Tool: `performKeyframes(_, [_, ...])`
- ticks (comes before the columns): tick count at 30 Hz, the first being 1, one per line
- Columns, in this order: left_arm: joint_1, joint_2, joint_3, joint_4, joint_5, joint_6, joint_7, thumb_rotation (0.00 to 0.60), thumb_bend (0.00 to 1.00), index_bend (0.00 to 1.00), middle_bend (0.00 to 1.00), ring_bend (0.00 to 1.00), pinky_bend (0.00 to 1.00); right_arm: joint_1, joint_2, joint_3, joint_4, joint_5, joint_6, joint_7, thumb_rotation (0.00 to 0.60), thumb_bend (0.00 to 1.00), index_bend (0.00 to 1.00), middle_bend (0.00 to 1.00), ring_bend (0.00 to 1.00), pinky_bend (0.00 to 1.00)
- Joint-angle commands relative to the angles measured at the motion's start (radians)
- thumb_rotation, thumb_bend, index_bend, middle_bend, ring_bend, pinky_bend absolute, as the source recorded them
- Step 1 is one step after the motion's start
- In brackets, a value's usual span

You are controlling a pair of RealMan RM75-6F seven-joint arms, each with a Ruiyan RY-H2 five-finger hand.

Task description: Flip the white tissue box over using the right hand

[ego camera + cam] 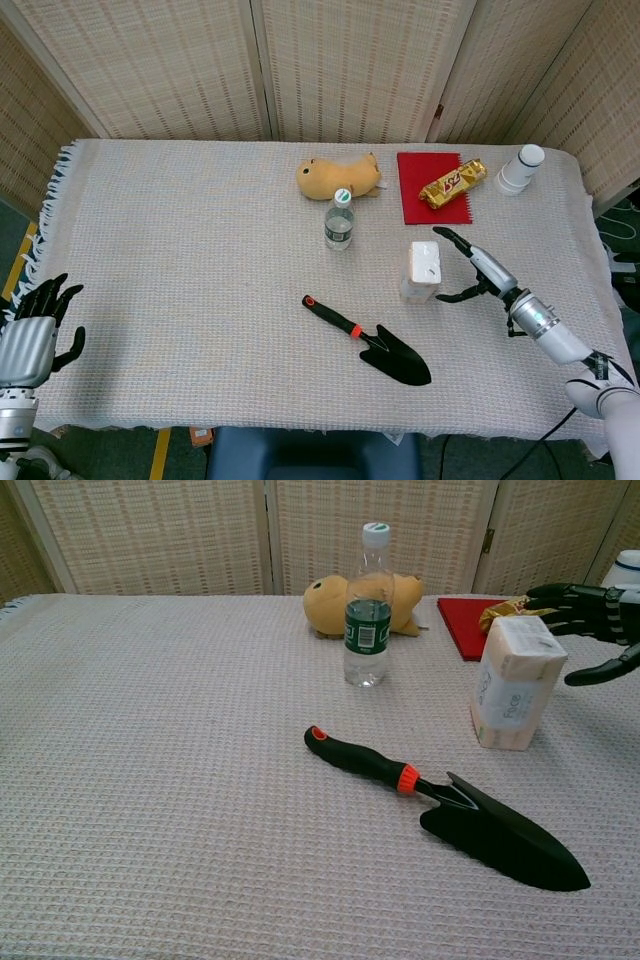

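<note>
1. From my chest view the right hand (592,630) runs off the right edge; I see only fingers and thumb.
2. The paper cup (627,564) is clipped there too.
3. The tissue box (514,683) covers part of the snack bar (505,607).
4. The left hand (33,335) shows only in my head view, its arm cut at the bottom edge.
5. The bottle (370,610) hides part of the plush toy (330,605).

Rough waffle-weave cloth (150,780) over table; matt black trowel blade (500,845), glossy clear plastic bottle (369,610), soft-wrapped white tissue box (513,683).
</note>
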Motion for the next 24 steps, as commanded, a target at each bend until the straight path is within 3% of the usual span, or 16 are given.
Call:
performKeyframes(1, [0.003, 0.006, 0.001, -0.01, -0.003, 0.002, 0.002, 0.6, 0.48, 0.16, 0.0, 0.0, 0.09, -0.035, 0.309, 0.107, -0.591, 0.14, 0.013, -0.67, 0.6, 0.0, 0.0, 0.0, 0.0, 0.0])
performKeyframes(4, [0.008, 0.01, 0.001, -0.017, 0.011, 0.018, -0.006, 0.6, 0.48, 0.16, 0.0, 0.0, 0.09, -0.039, 0.416, 0.156, -0.864, 0.231, 0.003, -1.031, 0.6, 0.0, 0.0, 0.0, 0.0, 0.0])
performKeyframes(10, [0.014, 0.016, -0.001, -0.021, 0.012, 0.027, -0.012, 0.6, 0.48, 0.16, 0.0, 0.0, 0.09, -0.004, 0.495, 0.221, -1.111, 0.392, -0.062, -1.419, 0.6, 0.0, 0.0, 0.0, 0.0, 0.0])
performKeyframes(15, [0.017, 0.021, -0.002, -0.025, 0.009, 0.029, -0.015, 0.6, 0.48, 0.16, 0.0, 0.0, 0.09, 0.038, 0.534, 0.267, -1.185, 0.541, -0.132, -1.562, 0.6, 0.0, 0.0, 0.0, 0.0, 0.0])
performKeyframes(21, [0.016, 0.026, -0.001, -0.032, -0.001, 0.019, -0.005, 0.6, 0.48, 0.16, 0.0, 0.0, 0.09, 0.138, 0.572, 0.285, -1.209, 0.806, -0.309, -1.699, 0.6, 0.0, 0.0, 0.0, 0.0, 0.0])
performKeyframes(24, [0.015, 0.026, -0.002, -0.033, -0.002, 0.018, -0.004, 0.6, 0.48, 0.16, 0.0, 0.0, 0.09, 0.151, 0.574, 0.285, -1.212, 0.834, -0.321, -1.714, 0.6, 0.0, 0.0, 0.0, 0.0, 0.0])
